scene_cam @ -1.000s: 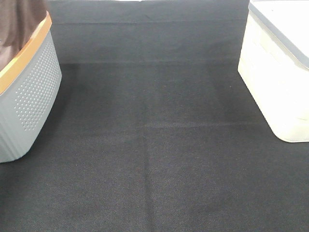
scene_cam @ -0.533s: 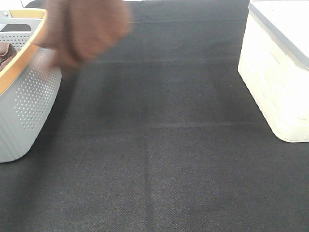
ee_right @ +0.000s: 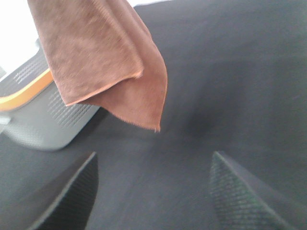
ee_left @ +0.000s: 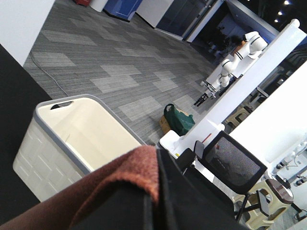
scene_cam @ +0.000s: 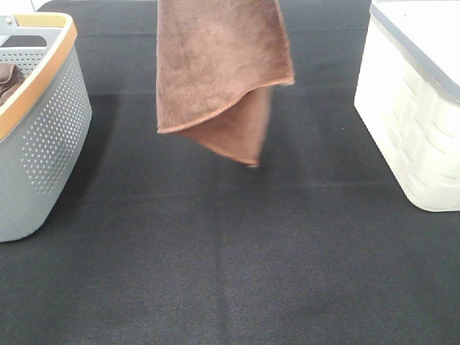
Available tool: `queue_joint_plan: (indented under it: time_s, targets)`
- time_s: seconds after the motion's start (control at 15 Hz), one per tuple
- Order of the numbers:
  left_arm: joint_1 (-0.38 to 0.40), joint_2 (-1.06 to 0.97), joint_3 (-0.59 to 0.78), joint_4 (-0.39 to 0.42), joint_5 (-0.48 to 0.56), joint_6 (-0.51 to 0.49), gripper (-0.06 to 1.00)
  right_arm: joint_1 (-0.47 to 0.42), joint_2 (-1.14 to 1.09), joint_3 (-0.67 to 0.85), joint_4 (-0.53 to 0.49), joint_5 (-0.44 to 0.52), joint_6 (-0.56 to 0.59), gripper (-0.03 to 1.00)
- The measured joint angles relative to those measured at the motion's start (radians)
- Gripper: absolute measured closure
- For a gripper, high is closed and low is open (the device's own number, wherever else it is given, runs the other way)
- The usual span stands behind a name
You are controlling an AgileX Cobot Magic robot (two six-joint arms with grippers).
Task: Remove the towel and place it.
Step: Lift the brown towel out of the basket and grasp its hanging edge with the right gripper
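The towel (scene_cam: 219, 72) is reddish-brown. It hangs in mid-air over the back middle of the black table, and its lowest corner is clear of the surface. Its top runs out of the exterior view, so neither gripper shows there. In the left wrist view my left gripper (ee_left: 156, 191) is shut on a fold of the towel (ee_left: 129, 170). In the right wrist view my right gripper (ee_right: 153, 191) is open and empty, well above the table. There the towel (ee_right: 96, 62) hangs ahead of it without touching.
A grey perforated basket with an orange rim (scene_cam: 43, 136) stands at the left edge, with a dark brown cloth (scene_cam: 7, 77) inside. A white bin (scene_cam: 413, 108) stands at the right edge. It also shows in the left wrist view (ee_left: 72, 139).
The towel has come up out of the grey basket and swung right. It now hangs unfolded over the middle of the table.
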Motion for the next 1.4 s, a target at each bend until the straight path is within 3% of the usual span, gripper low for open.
queue_joint_plan:
  time_s: [0.13, 0.4, 0.47, 0.87, 1.0, 1.4]
  targets:
    - [-0.038, 0.019, 0.0, 0.011, -0.006, 0.0, 0.94, 0.01, 0.121, 0.0, 0.125, -0.009, -0.152, 0.34]
    - [-0.087, 0.038, 0.0, 0.025, -0.007, 0.0, 0.94, 0.01, 0.364, 0.0, 0.403, -0.024, -0.603, 0.34]
    - [-0.087, 0.038, 0.0, 0.025, -0.007, 0.0, 0.94, 0.01, 0.364, 0.0, 0.403, -0.024, -0.603, 0.34]
    - [-0.087, 0.038, 0.0, 0.024, -0.007, 0.001, 0.94, 0.01, 0.609, -0.003, 0.788, -0.047, -1.077, 0.23]
    - [-0.087, 0.038, 0.0, 0.022, -0.007, 0.001, 0.94, 0.01, 0.654, -0.008, 0.879, -0.045, -1.158, 0.23]
    - [-0.087, 0.038, 0.0, 0.022, -0.007, 0.001, 0.94, 0.013, 0.71, -0.073, 0.903, -0.014, -1.196, 0.23]
